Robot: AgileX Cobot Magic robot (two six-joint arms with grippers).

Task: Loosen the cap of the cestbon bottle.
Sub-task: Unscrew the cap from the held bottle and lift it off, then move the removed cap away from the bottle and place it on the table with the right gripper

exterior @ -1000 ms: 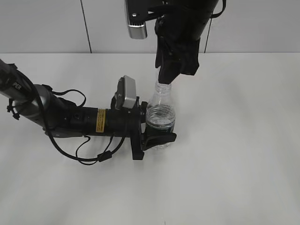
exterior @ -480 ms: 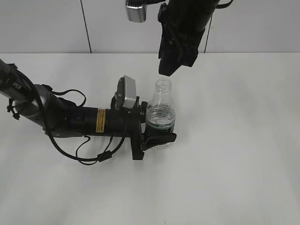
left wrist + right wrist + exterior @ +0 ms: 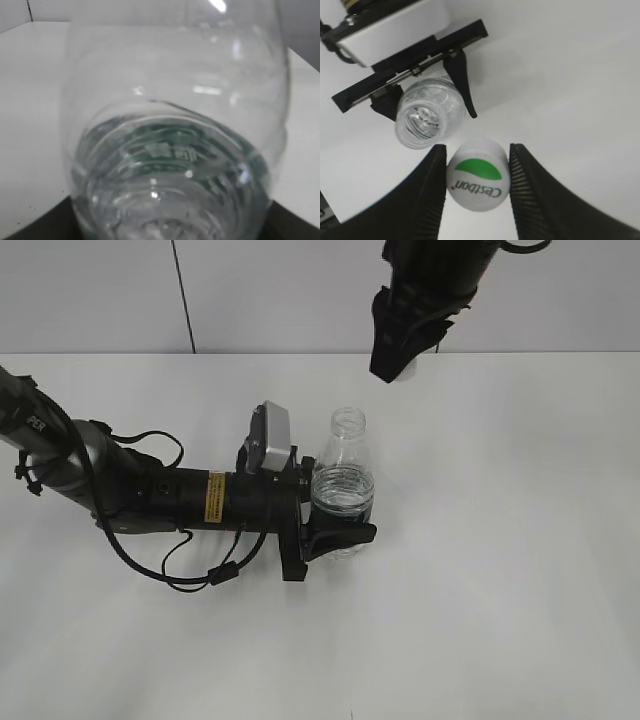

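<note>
The white table [image 3: 500,570] carries everything, and my left arm lies low across its left side, reaching to the middle. My left tool [image 3: 335,535] is clamped on the cestbon bottle [image 3: 343,490], one dark finger curving round its near side; in my left wrist view the clear body and green label fill the frame. The bottle stands upright near the table's middle with its neck open and bare. My right arm hangs from the far top edge, right of the bottle. My right tool [image 3: 477,175] is up there, well apart from the neck and to its far right, and it is closed on the cap [image 3: 478,174]: my right wrist view shows the white cap with its green half-circle pinched between the two ribbed fingers [image 3: 530,185], the bottle's open mouth above and to the left of it.
</note>
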